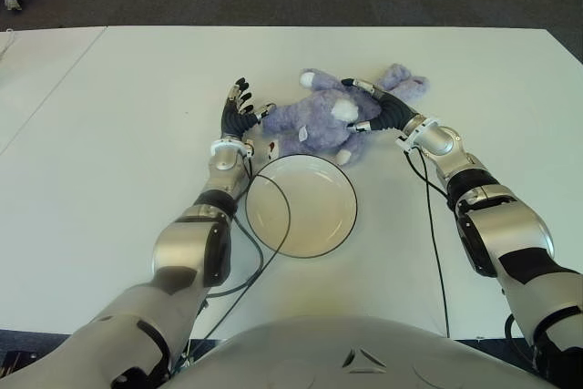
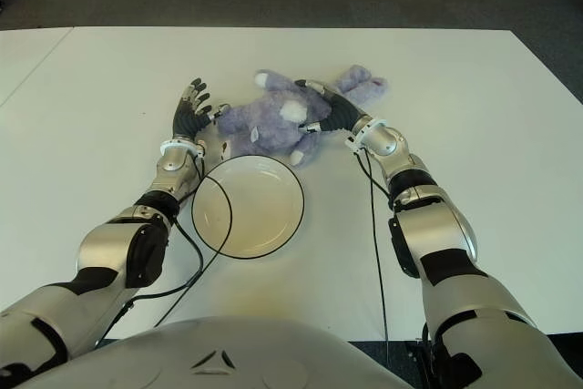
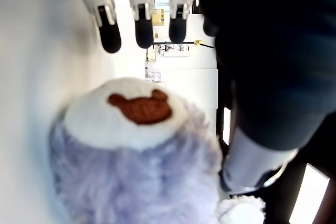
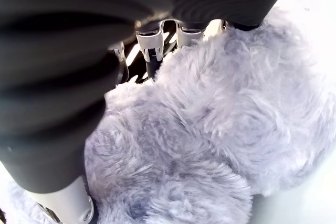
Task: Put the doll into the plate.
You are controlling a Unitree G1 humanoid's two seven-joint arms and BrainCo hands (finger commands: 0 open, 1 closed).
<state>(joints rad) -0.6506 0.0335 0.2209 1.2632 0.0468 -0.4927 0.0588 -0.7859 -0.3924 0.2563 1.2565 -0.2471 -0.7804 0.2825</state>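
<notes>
The purple plush doll lay on the white table, just beyond the empty plate. The right hand clasped its body; the left hand, fingers spread, flanked its feet. Lifting remained.

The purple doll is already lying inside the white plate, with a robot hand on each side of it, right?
Not quite. The purple doll lies on the table just beyond the white plate, not inside it; the left eye view shows the plate holding nothing. The left hand and right hand are indeed on either side of it.
</notes>
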